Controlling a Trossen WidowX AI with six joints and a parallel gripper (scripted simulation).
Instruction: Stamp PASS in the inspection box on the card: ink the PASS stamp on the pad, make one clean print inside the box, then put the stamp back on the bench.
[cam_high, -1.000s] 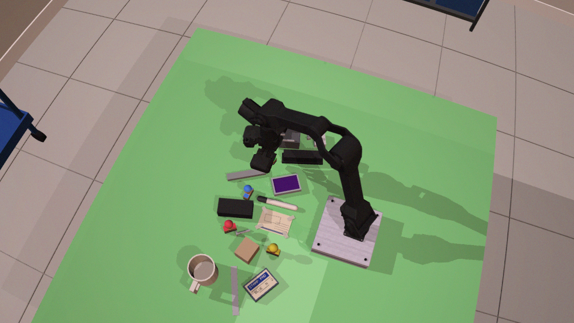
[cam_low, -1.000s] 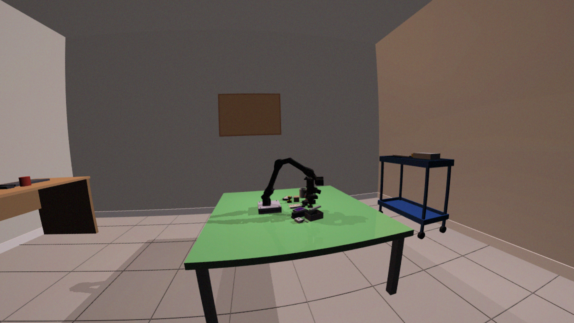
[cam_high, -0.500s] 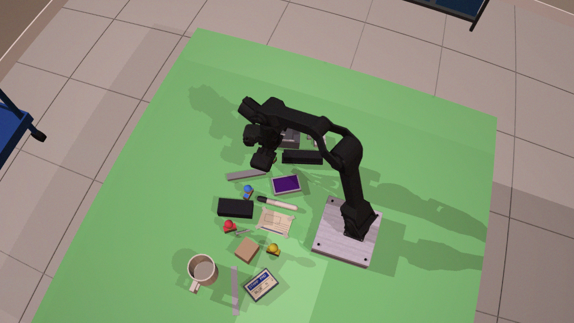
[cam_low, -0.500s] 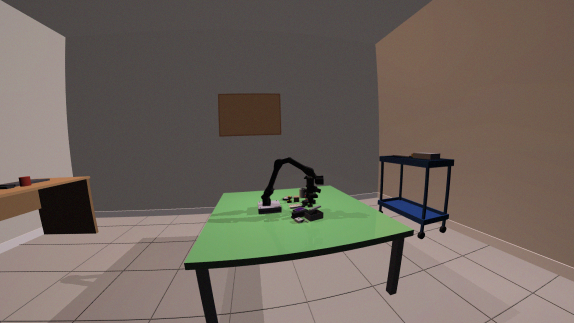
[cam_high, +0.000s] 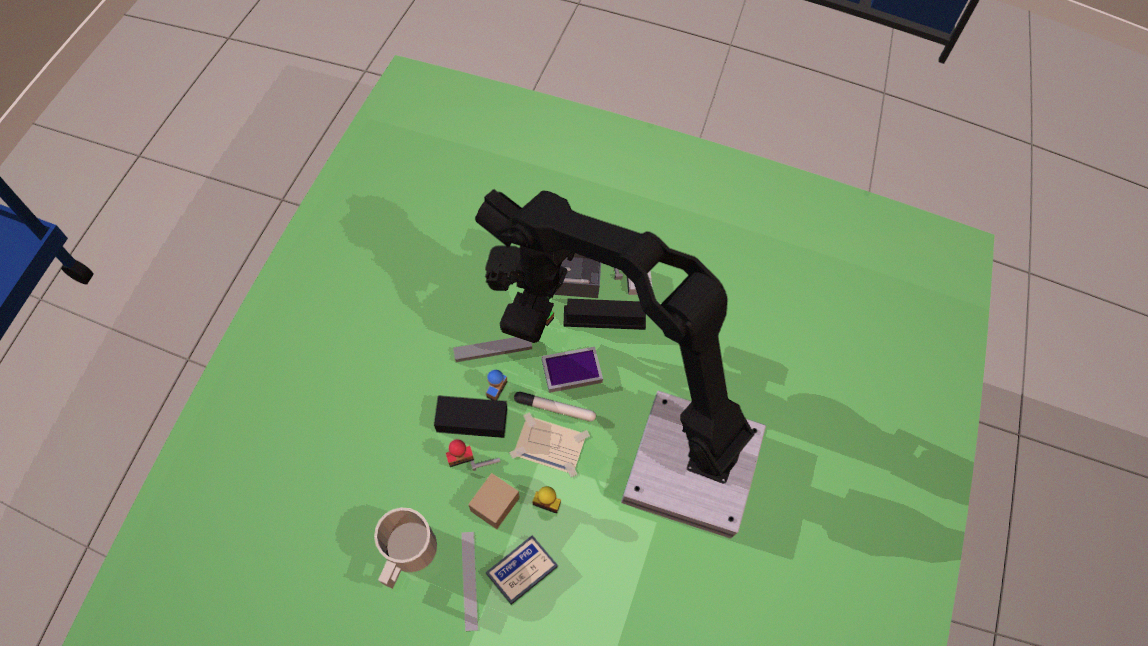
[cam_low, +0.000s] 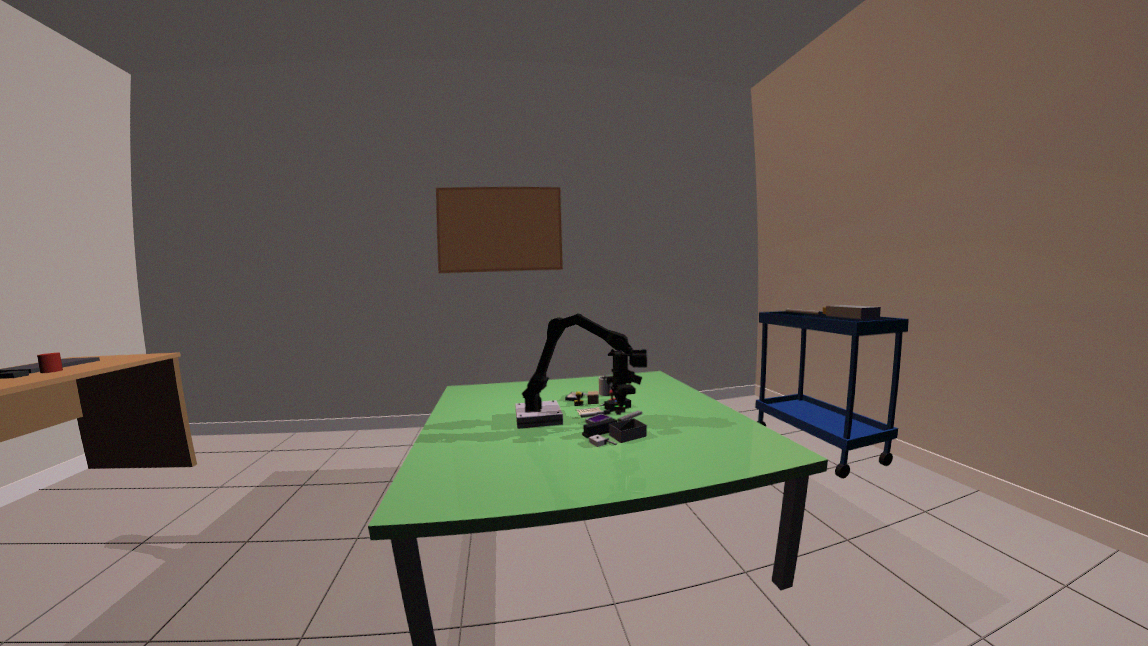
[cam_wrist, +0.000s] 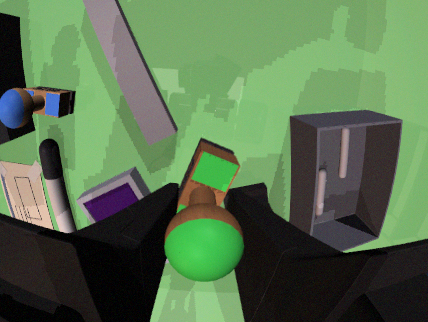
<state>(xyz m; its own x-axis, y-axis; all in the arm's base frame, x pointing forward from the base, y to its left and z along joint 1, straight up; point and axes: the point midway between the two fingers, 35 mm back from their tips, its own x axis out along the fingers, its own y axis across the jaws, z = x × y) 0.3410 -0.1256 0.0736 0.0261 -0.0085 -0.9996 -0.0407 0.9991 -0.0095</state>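
Observation:
My gripper (cam_wrist: 203, 195) is shut on the green-knobbed stamp (cam_wrist: 204, 248), with a finger on each side of its neck. The stamp's wooden base with a green top patch points up the wrist view. Its printing face is hidden, and whether it touches the bench is unclear. The open ink pad (cam_high: 572, 368) (cam_wrist: 111, 204), purple in a grey frame, lies beside the gripper. The card (cam_high: 553, 456) (cam_wrist: 43, 212) is taped down beyond the marker; its outlined box shows no print. Blue (cam_high: 495, 377) (cam_wrist: 15, 108), red (cam_high: 457, 449) and yellow (cam_high: 546, 496) stamps stand around it. No stamp lettering is readable.
A marker (cam_high: 553, 406) (cam_wrist: 58, 192) lies between pad and card. A grey bar (cam_high: 491, 350) (cam_wrist: 131, 70), an open grey box (cam_wrist: 350, 200), black blocks (cam_high: 470, 416) (cam_high: 604, 314), a brown block (cam_high: 493, 499), a mug (cam_high: 405, 539) and a closed stamp pad (cam_high: 521, 569) are around.

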